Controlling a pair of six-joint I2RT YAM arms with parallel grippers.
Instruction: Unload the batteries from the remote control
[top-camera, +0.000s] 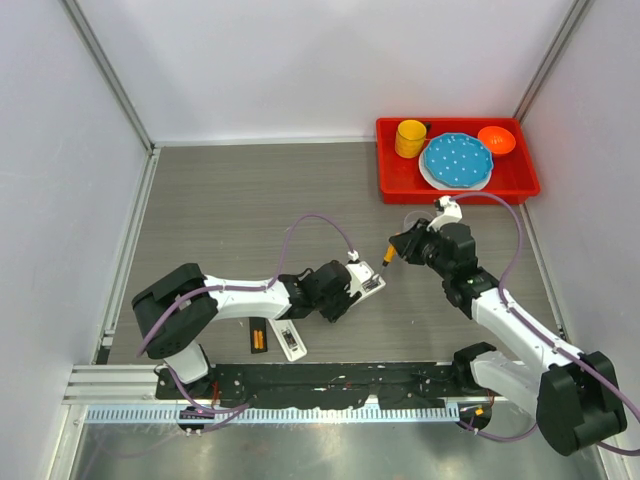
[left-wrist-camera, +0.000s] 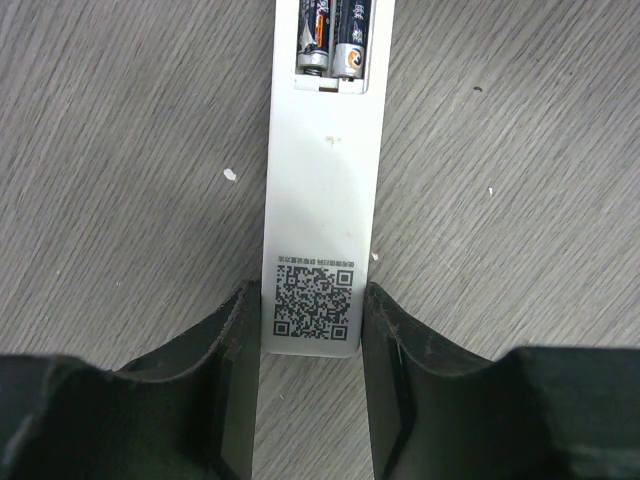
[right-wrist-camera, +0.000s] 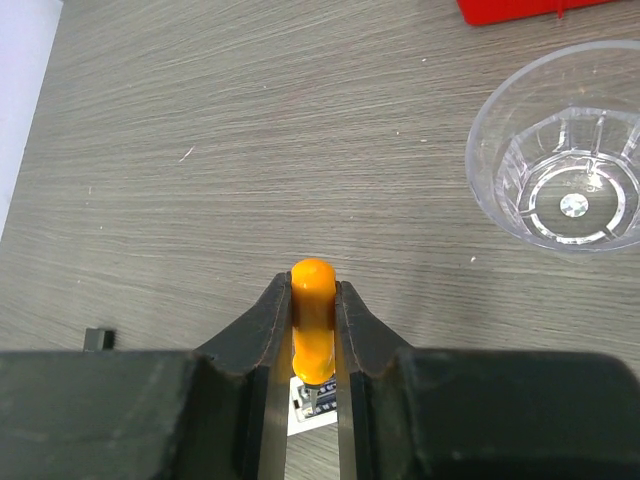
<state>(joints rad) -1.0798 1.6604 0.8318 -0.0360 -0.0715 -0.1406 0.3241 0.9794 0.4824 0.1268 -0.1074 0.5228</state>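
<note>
A white remote (left-wrist-camera: 320, 200) lies back-up on the grey table with its battery compartment open. Two batteries (left-wrist-camera: 333, 45) sit side by side in it, dark with silvery ends. My left gripper (left-wrist-camera: 310, 330) is shut on the remote's end with the QR code, one finger on each long edge; it also shows in the top view (top-camera: 350, 284). My right gripper (right-wrist-camera: 314, 330) is shut on an orange-handled screwdriver (right-wrist-camera: 314, 300). The screwdriver's tip points down at the compartment (right-wrist-camera: 322, 402). In the top view the screwdriver (top-camera: 388, 258) hangs just over the remote (top-camera: 370, 283).
A clear plastic cup (right-wrist-camera: 560, 190) stands just behind the right gripper. A red tray (top-camera: 400, 185) at the back right holds a yellow cup, a blue plate and an orange bowl. A black piece with orange (top-camera: 258, 337) and a white piece (top-camera: 291, 341) lie by the left arm.
</note>
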